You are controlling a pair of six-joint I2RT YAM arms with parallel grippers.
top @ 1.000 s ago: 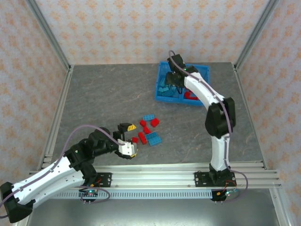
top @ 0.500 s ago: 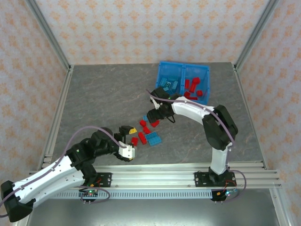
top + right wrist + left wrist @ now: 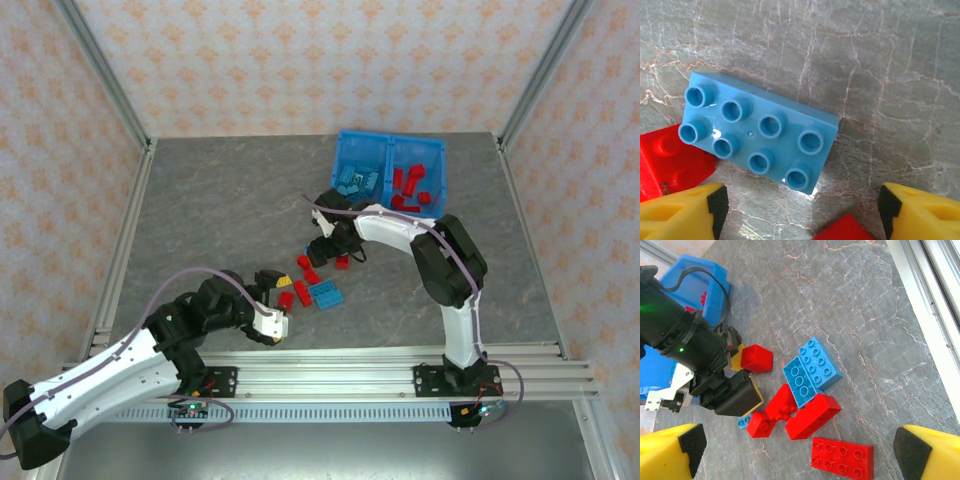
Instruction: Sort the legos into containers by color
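**Both grippers spread over the loose legos**

The translucent blue bin stands at the far edge of the worktop, toward the far right corner. Its left compartment holds light blue bricks. Its right compartment holds red bricks.

The remaining legos lie loose near the middle of the worktop, somewhat toward the near edge. They are red and light blue pieces mixed close together.

The right gripper is low over the far side of this cluster with its fingers apart. In its wrist view a light blue eight-stud brick lies flat, studs up, on the worktop. It sits just ahead of the spread fingers, and neither one touches it. A red brick butts against its left end.

The left gripper hangs at the near side of the cluster, its yellow fingers wide apart and holding nothing. Its wrist view shows two blue eight-stud bricks lying side by side and touching. A long red brick lies against them. A red eight-stud brick lies a little apart, toward the near edge. A small red block sits just beside the right gripper's dark fingers.
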